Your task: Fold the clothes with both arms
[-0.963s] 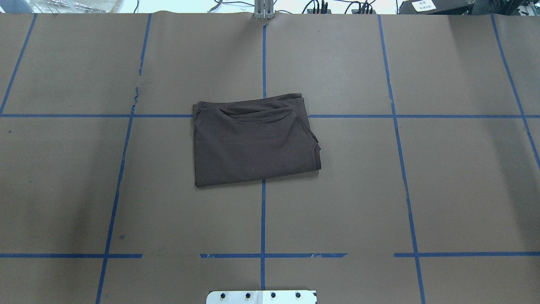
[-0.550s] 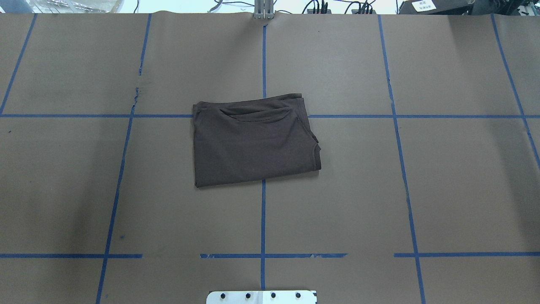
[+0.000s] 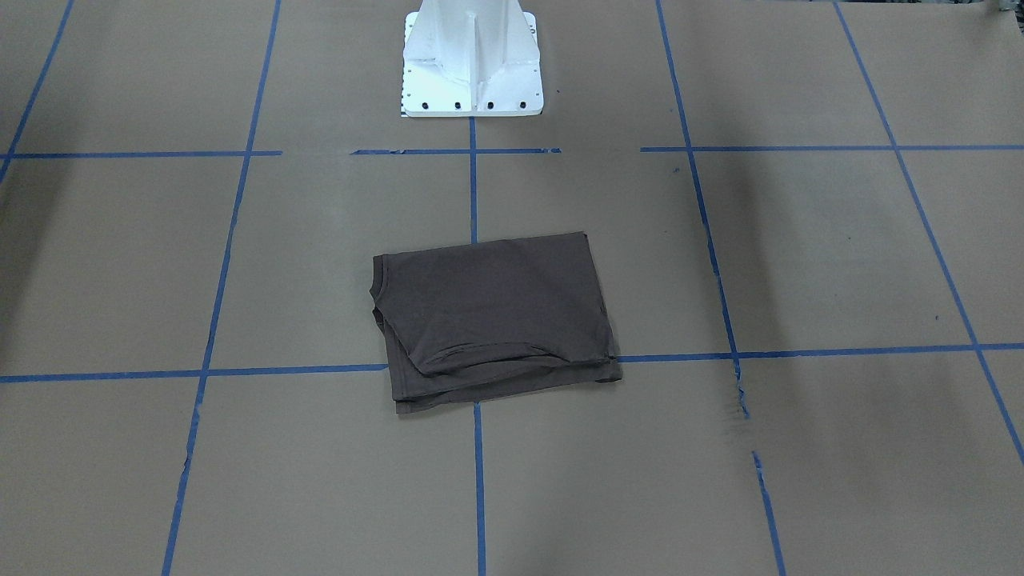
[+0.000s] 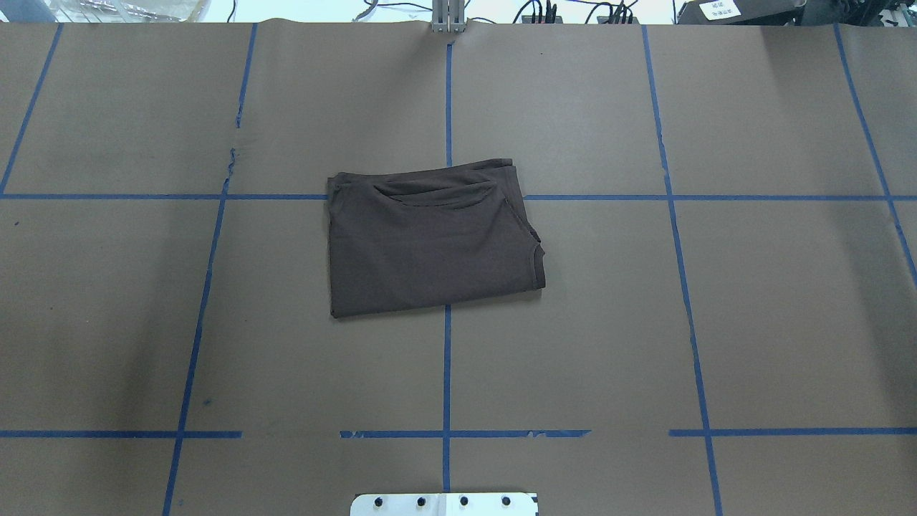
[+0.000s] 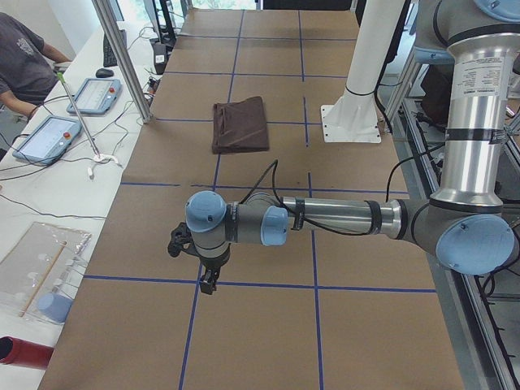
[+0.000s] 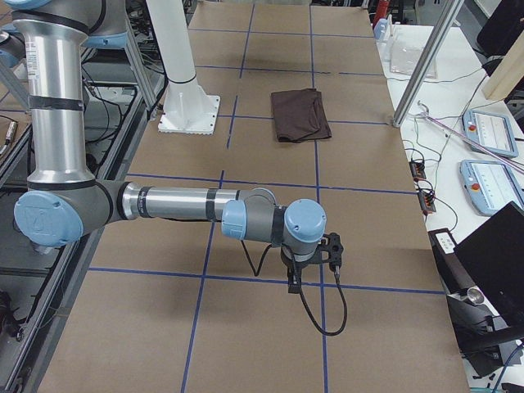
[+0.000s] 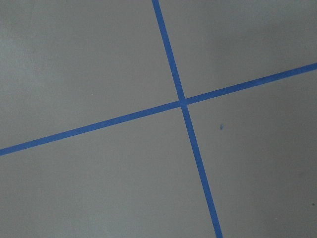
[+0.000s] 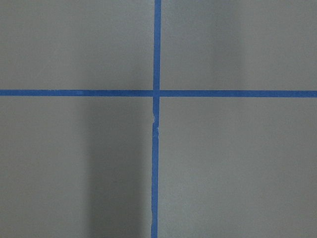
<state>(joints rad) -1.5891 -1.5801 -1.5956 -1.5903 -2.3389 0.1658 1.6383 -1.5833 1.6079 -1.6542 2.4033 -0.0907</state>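
The clothes are one dark grey-brown T-shirt (image 4: 430, 244), folded into a flat rectangle at the middle of the table, its collar toward the far edge in the overhead view. It also shows as the folded T-shirt (image 3: 492, 316), (image 5: 240, 124), (image 6: 300, 114). Both arms are drawn well away from it. The left gripper (image 5: 209, 284) hangs over a tape crossing near the table's left end. The right gripper (image 6: 295, 282) hangs over a crossing near the right end. I cannot tell whether either is open or shut. Both wrist views show only brown paper and blue tape.
Brown paper with a blue tape grid (image 4: 447, 373) covers the table. The white base pedestal (image 3: 472, 64) stands at the robot's side. A side bench holds teach pendants (image 5: 49, 134), cables and a metal post (image 5: 122, 57); a person (image 5: 24, 61) sits there.
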